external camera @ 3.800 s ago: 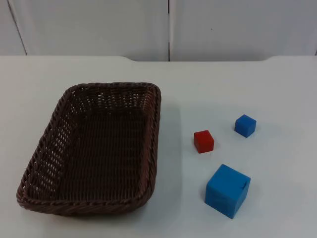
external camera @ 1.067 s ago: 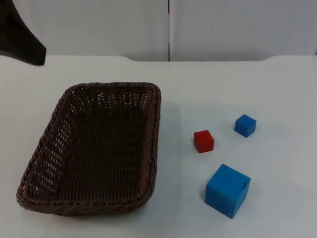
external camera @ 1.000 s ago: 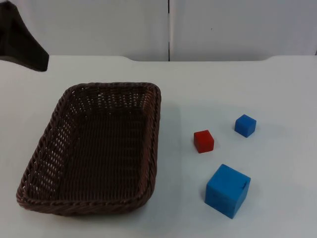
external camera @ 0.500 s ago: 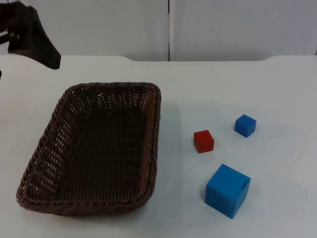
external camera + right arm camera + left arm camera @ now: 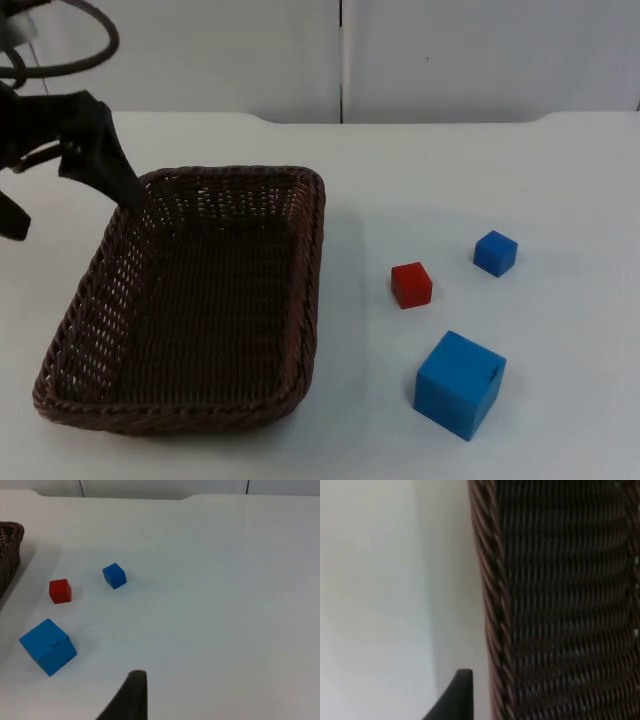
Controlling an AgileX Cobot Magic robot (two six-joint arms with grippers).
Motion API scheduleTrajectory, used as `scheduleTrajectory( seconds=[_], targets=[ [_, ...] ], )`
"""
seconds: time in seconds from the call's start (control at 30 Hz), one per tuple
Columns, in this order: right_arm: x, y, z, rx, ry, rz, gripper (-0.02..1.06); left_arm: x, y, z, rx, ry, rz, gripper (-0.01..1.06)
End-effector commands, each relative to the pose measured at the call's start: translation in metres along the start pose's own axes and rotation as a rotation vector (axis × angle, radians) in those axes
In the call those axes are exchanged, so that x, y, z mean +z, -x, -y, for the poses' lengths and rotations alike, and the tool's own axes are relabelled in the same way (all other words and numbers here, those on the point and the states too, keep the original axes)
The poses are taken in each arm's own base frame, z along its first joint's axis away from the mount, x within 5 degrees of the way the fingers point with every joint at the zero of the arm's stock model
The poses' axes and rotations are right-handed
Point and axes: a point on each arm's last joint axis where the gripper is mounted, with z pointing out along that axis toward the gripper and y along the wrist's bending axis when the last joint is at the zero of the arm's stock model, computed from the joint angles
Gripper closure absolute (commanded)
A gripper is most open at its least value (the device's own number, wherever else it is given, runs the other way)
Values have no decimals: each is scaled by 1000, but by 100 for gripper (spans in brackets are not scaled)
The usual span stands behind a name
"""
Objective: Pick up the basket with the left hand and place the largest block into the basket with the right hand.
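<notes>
Left gripper at the basket's far-left corner, blocks untouched on the right

At the far left of the table we see the left gripper (image 5: 70,190) hanging over the far-left corner of the wicker basket (image 5: 190,300). Its fingers are spread: one dark finger (image 5: 110,165) reaches down at the basket's far-left rim, the other (image 5: 12,215) stands well outside the basket to the left. In the left wrist view the braided rim and woven wall of the basket (image 5: 560,600) run close by, with the white table (image 5: 375,580) just beside the rim on the outer side; we cannot tell whether a finger touches the weave.

The basket itself is dark brown, rectangular, and sits flat on the white table (image 5: 420,170), taking up the left half of it, its long side running from near to far.

To the right of the basket, apart from it, lies the small red block (image 5: 411,285). Nearer to us and slightly further right stands the large blue block (image 5: 459,384), the biggest of the three, resting on the table. Further right and farther away sits the small blue block (image 5: 495,253). None of the three touch one another.

The right wrist view looks over the same three blocks, large blue block (image 5: 48,646), small red block (image 5: 60,591) and small blue block (image 5: 114,575), with a corner of the basket (image 5: 9,545) to their left. The right gripper (image 5: 131,695) waits above the bare table, well clear of the blocks, and its fingers stand open
</notes>
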Motion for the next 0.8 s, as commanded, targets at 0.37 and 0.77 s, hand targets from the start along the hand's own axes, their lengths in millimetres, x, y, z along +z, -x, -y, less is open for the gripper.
scheduleTrajectory(
  seconds=[0.37, 0.77],
  targets=[
    [0, 0, 0, -3, 4, 5, -1, 46, 17, -18, -39, 2, -88, 0],
    [0, 0, 0, -3, 4, 5, -1, 90, 16, -35, -76, 9, -174, 0]
  ],
)
